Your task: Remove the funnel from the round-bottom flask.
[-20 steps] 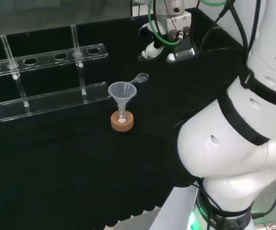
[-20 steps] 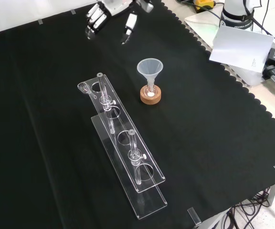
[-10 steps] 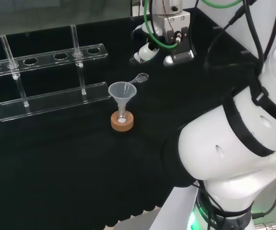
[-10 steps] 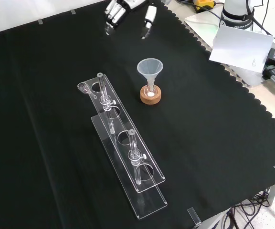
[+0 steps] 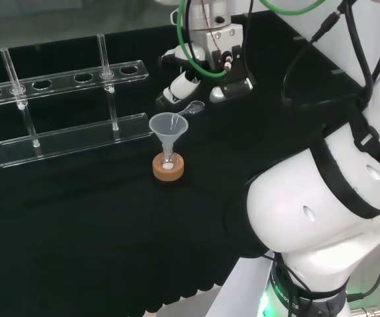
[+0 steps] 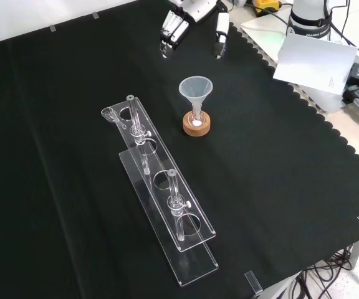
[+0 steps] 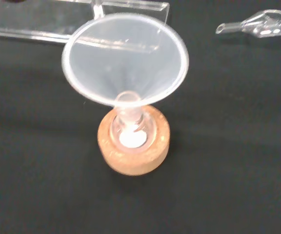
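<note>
Translucent funnel (image 6: 196, 91) upright in the cork stand's (image 6: 196, 124) flask | my robot hand (image 6: 192, 18) beyond and above funnel, front view | fingers apart, empty

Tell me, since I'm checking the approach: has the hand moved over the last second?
Yes. In the front view the hand has travelled rightward along the cloth's far edge, from well left of the funnel to just beyond it. The funnel itself has stayed put in its flask.
</note>
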Controlling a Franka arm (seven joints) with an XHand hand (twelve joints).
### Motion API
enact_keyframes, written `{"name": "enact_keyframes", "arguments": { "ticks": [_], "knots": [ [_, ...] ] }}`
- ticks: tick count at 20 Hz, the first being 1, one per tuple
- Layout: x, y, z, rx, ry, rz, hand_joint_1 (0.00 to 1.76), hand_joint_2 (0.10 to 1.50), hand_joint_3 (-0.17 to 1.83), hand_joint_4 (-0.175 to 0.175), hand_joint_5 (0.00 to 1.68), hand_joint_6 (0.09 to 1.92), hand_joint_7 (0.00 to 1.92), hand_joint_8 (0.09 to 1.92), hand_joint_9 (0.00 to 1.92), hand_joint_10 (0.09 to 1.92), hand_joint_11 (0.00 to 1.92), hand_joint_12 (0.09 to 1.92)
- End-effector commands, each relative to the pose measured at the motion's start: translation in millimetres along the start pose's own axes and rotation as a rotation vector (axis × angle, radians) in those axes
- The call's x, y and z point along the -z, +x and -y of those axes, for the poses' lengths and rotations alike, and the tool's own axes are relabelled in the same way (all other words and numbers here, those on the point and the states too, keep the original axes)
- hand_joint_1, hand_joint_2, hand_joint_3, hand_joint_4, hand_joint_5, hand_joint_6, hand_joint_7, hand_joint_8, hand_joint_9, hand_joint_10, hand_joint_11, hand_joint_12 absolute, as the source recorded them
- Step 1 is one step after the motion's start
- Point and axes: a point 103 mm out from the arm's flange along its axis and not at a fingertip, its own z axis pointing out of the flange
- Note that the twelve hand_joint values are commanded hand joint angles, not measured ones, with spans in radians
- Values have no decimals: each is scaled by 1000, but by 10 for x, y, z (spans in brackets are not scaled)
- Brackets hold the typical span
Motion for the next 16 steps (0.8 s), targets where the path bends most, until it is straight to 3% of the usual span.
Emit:
{"name": "enact_keyframes", "arguments": {
  "ticks": [1, 5, 16],
  "knots": [
    [-104, 124, -40, -10, 44, 22, 544, 843, -175, -25, 91, 87, 8, 590, 204, 775, 426, 1439],
    [-184, 119, -113, -20, 77, 23, 575, 834, -175, -25, 60, 87, 0, 350, 89, 812, 376, 1460],
    [-454, 80, -318, -21, 150, 19, 579, 826, -175, 0, 21, 87, 0, 166, 0, 868, 300, 1503]
  ]
}}
